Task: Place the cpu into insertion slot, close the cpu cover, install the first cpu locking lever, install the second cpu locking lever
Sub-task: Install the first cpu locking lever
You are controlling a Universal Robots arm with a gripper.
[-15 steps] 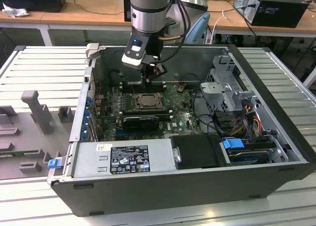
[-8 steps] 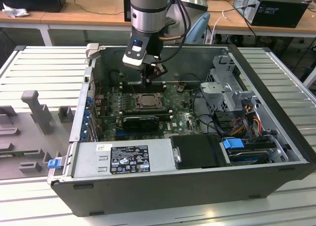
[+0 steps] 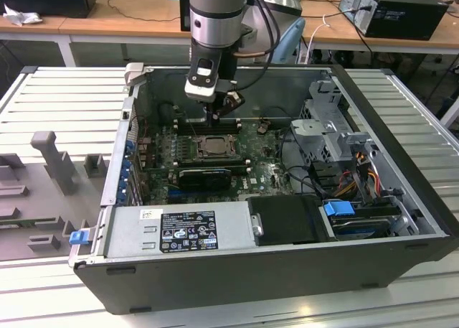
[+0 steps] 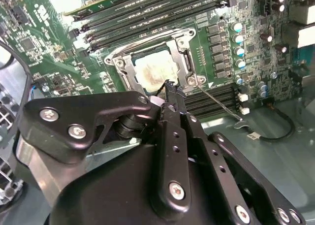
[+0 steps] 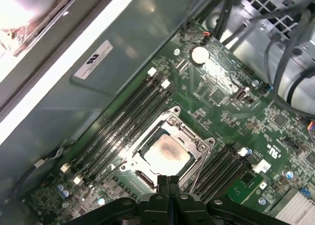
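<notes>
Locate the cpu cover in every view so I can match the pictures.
Exterior view: the cpu cover lies in the middle of the motherboard.
First wrist view: the cpu cover frames the stained cpu between two memory-slot banks.
Second wrist view: the cpu cover frames the same cpu.
Shared landmark: the long black memory slots beside it.

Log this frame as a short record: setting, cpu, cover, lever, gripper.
setting: open computer case on a slatted table
cpu: seated in the insertion slot
cpu cover: lying down over the cpu, framing it
locking lever: thin rod running out from the socket corner; latched or not, cannot tell
gripper: fingers together, nothing visibly held, tip at the socket's edge
</notes>
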